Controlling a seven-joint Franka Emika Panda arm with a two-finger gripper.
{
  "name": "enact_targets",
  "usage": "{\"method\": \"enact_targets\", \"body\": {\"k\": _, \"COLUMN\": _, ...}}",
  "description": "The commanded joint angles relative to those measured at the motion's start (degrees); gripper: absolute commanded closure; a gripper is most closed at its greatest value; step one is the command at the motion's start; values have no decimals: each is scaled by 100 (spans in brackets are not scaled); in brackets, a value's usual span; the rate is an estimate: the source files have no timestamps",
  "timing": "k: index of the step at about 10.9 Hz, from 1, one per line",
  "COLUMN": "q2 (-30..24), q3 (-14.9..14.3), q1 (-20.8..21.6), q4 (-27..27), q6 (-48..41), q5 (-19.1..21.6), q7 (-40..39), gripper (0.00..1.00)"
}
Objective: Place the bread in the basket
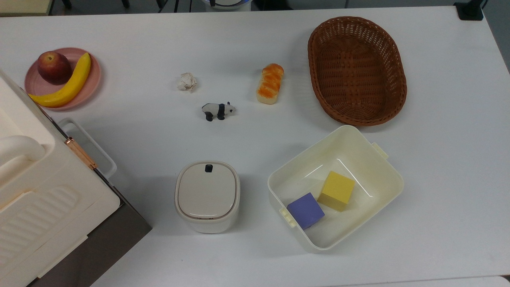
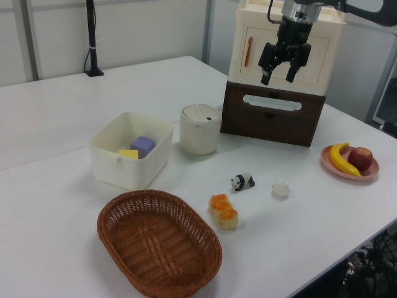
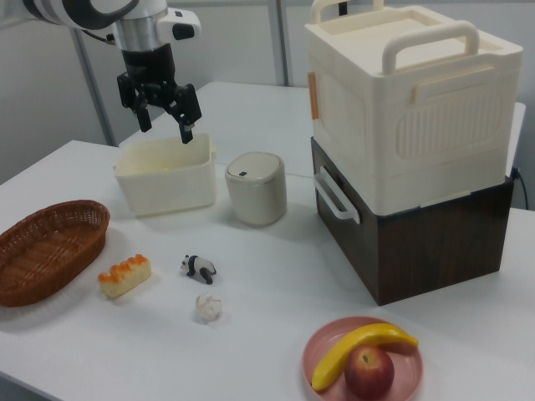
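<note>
The bread [image 1: 270, 83] lies flat on the white table [image 1: 438, 179], ridged orange-brown top up, untouched and free on all sides. Its long axis runs nearly top to bottom in the top view, leaning slightly toward the top view's right at the upper end. That axis lies roughly alongside the near flank of the basket [image 1: 316, 85], which sits just beside the loaf on the top view's right, with a strip of bare table between them. The basket holds nothing.

On the loaf's other side stand a small toy panda [image 1: 218, 110] and, farther off, a crumpled paper ball [image 1: 187, 82]; both are apart from the bread and should not obstruct a descent onto it. A cream bin [image 1: 382, 167] holding a yellow block [image 1: 336, 190] and a purple block [image 1: 305, 209] sits near the basket, and a lidded cream canister [image 1: 207, 195] stands beside it.

The gripper [image 3: 164, 118] hangs high above the table with its fingers spread and nothing between them. In the right view it is over the far part of the cream bin; the bread [image 3: 124, 275] lies well apart from it, lower and toward the right view's left. In the left view the gripper [image 2: 281, 69] shows in front of the stacked cream and brown boxes [image 2: 273, 118], with the bread [image 2: 223, 211] well below and nearer the camera.

Judgement: the task has not begun. The approach calls for a long travel down to the loaf, with the fingers closing across its short width rather than along its length.
</note>
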Motion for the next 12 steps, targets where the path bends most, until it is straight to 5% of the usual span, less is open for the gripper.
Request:
{"method": "enact_targets", "body": {"k": 1, "q2": -102, "q3": -39, "q1": 39, "q4": -2, "q6": -257, "q5": -40, "q7": -106, "gripper": 0}}
{"method": "enact_targets", "body": {"k": 8, "q2": -68, "q3": -39, "q1": -49, "q4": 77, "q6": -266, "q5": -40, "q7": -124, "gripper": 0}}
{"method": "enact_targets", "body": {"k": 12, "q2": 13, "q3": 58, "q1": 363, "q4": -176, "q6": -302, "q5": -136, "q7": -45, "gripper": 0}}
